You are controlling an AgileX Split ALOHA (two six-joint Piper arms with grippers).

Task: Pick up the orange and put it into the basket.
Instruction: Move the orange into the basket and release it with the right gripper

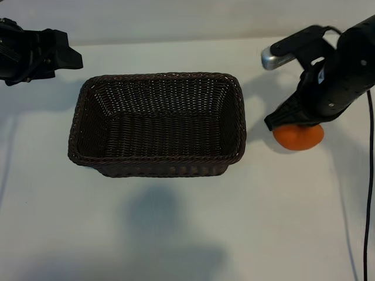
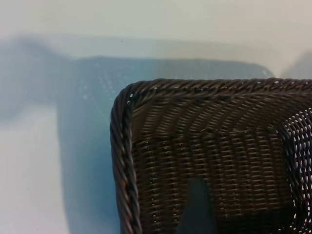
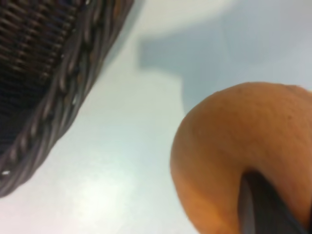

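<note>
The orange (image 1: 299,137) lies right of the basket (image 1: 155,76), low over the white table. My right gripper (image 1: 291,121) comes down on it from above and is shut on it. In the right wrist view one dark finger (image 3: 265,207) presses into the orange (image 3: 229,141), and the other finger is hidden. The basket's rim (image 3: 58,97) shows a short way off. The dark brown wicker basket holds nothing. My left gripper (image 1: 73,58) hangs open at the back left, beyond the basket's corner (image 2: 122,161); one of its fingers (image 2: 195,209) shows over the basket's inside.
A black cable (image 1: 369,175) runs down the right edge of the table. White tabletop (image 1: 176,228) stretches in front of the basket and between the basket and the orange.
</note>
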